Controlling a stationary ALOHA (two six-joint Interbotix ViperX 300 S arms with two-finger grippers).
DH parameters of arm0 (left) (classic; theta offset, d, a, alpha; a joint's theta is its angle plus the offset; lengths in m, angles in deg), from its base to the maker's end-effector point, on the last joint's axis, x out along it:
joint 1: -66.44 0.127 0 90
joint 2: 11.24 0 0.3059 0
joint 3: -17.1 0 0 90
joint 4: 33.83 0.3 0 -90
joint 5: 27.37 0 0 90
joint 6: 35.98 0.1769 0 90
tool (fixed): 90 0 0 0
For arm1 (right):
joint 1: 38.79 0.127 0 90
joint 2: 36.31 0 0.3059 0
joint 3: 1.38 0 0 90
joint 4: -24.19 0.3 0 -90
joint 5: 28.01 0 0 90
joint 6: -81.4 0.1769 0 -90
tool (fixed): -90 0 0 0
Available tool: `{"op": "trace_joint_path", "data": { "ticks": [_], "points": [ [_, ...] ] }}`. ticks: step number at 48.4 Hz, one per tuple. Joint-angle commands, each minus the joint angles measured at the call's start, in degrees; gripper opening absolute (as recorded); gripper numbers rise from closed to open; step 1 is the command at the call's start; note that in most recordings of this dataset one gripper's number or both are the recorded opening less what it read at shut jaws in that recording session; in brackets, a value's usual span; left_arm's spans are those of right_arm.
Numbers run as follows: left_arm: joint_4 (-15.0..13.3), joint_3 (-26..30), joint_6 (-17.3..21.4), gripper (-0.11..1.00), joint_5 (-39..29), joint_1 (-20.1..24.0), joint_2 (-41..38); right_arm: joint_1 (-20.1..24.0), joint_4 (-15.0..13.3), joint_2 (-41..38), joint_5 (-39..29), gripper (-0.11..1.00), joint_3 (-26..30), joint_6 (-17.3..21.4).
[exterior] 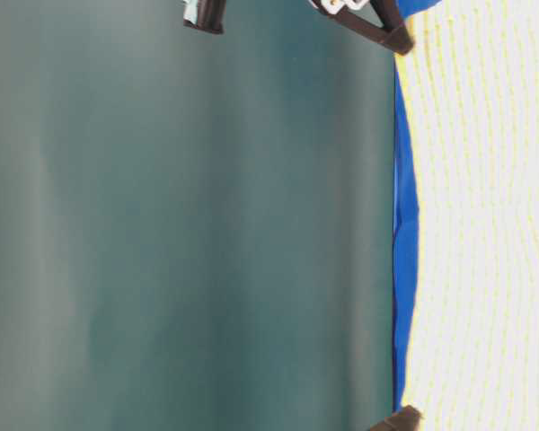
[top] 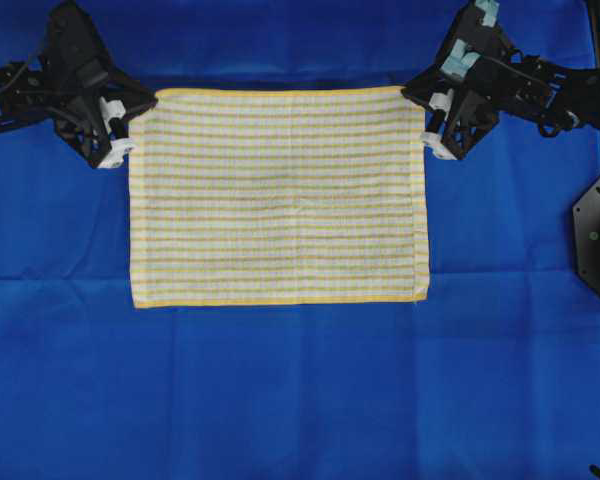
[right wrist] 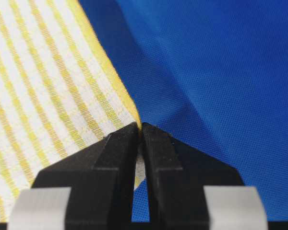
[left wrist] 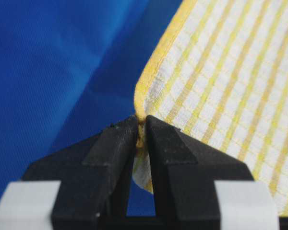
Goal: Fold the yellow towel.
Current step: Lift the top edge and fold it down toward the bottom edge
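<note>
Your left gripper [left wrist: 140,128] and right gripper [right wrist: 139,126] each pinch a far corner of the yellow towel [top: 277,195], which lies spread flat on the blue cloth [top: 280,390].

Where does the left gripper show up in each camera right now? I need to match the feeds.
Overhead: left gripper at upper left, on the yellow towel's far-left corner.
Table-level: probably the dark tip at the bottom edge; uncertain.
Left wrist: bottom centre, jaws shut on the towel's hem.
Right wrist: not in it.
Shared landmark: the towel's yellow hemmed border.
</note>
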Motion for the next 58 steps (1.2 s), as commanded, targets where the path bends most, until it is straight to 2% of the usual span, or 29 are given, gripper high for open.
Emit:
{"op": "trace_joint_path", "data": {
  "ticks": [1, 15, 21, 27, 36, 44, 58],
  "points": [
    [0.09, 0.79, 0.09, 0.06, 0.18, 0.26, 1.14, -0.18, 0.09, 2.11, -0.09, 0.03, 0.0, 0.26],
    [0.09, 0.44, -0.26, 0.06, -0.18, -0.53, 1.67, 0.18, 0.18, 4.39, -1.23, 0.03, -0.44, 0.53],
    [-0.09, 0.26, -0.7, 0.06, -1.23, -2.9, 2.2, 1.49, 0.53, 4.75, -1.49, 0.03, -0.79, 0.7],
    [-0.09, -0.26, -1.93, 0.06, -3.43, -7.12, 3.08, 5.1, 2.02, 5.71, -2.37, 0.03, -1.67, 0.79],
    [-0.18, -2.72, -6.42, 0.06, -3.69, -15.21, 5.19, 12.13, 6.06, 8.35, -3.52, 0.03, -3.6, 0.79],
    [-0.18, -4.31, -12.13, 0.06, -3.69, -22.32, 6.68, 19.16, 10.72, 11.69, -3.78, 0.03, -5.98, 0.79],
    [-0.18, -4.13, -20.13, 0.06, -3.6, -33.49, 6.59, 29.36, 16.7, 14.33, -3.78, 0.03, -8.09, 0.79]
  ]
}}
